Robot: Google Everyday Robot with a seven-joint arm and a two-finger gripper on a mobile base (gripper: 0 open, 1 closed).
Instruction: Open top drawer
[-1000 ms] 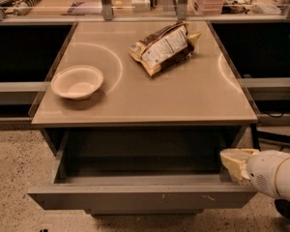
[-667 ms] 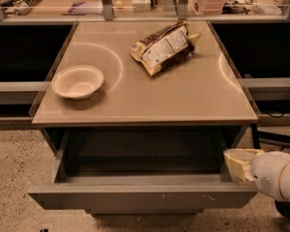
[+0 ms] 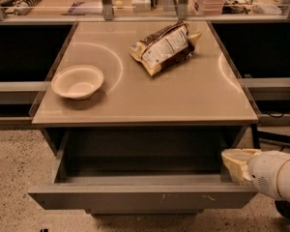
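Note:
The top drawer [image 3: 140, 197] is a wide grey flat-fronted drawer under the beige counter. It stands pulled out toward me, its dark inside showing and holding nothing I can see. Small pale scratch marks sit right of centre on its front. My gripper [image 3: 236, 163], with cream-coloured fingers on a white arm, is at the drawer's right front corner, just above the front panel's top edge. Whether it touches the drawer I cannot tell.
On the counter [image 3: 183, 100] sit a cream bowl [image 3: 78, 81] at the left and a crumpled snack bag [image 3: 165, 47] at the back right. Dark open shelves flank the counter. A speckled floor [image 3: 14, 168] lies below. Clutter lines the far shelf.
My gripper has shifted slightly to the right along the drawer's right front corner. The drawer stays pulled out.

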